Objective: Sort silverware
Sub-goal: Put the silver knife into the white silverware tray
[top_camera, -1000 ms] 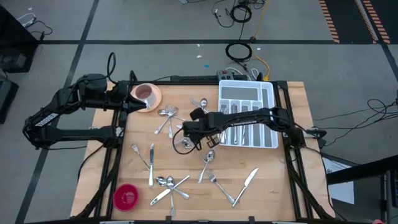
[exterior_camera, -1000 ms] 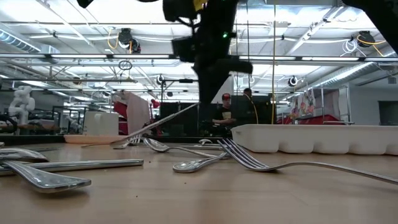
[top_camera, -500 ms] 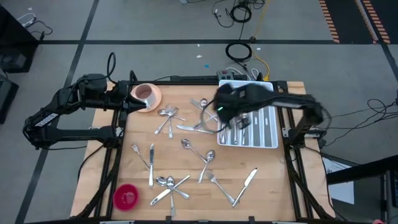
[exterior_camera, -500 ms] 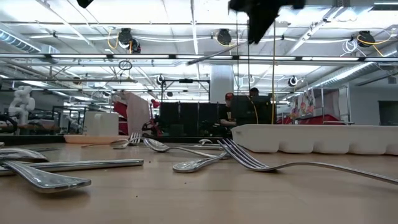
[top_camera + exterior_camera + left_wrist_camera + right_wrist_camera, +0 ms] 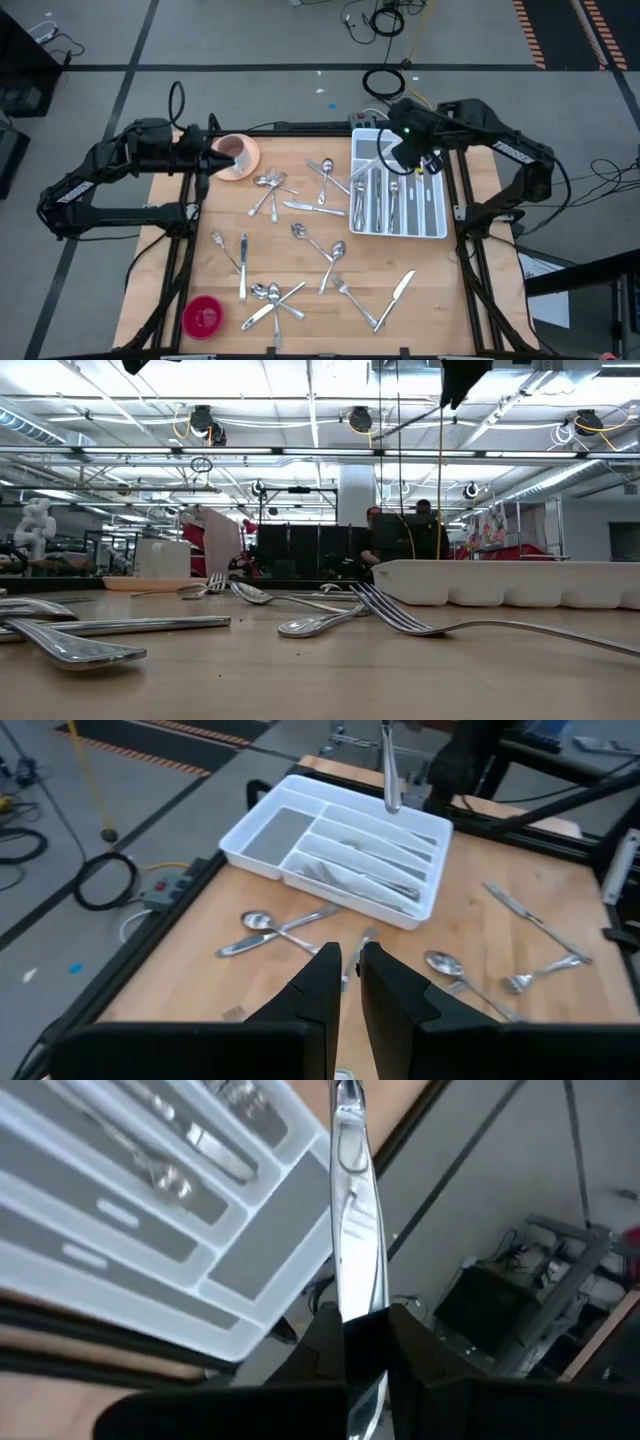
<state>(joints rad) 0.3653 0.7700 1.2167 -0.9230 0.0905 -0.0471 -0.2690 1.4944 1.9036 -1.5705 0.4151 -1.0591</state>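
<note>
Right gripper [image 5: 392,152] pinches a knife [image 5: 372,163] above the tray's [image 5: 432,232] far end. Few pieces are sorted; most silverware [image 5: 300,235] is loose mid-worktop. Left gripper [image 5: 207,159], near-closed and empty, waits at the far-left corner.

I count one white tray [image 5: 432,228], one pink cup [image 5: 232,151] and one red bowl [image 5: 203,316]. One knife [image 5: 356,1230] sits in my right jaws.

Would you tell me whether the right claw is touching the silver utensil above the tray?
Touching. The right wrist view shows the right claw shut on the utensil, whose handle passes between both fingers.
</note>
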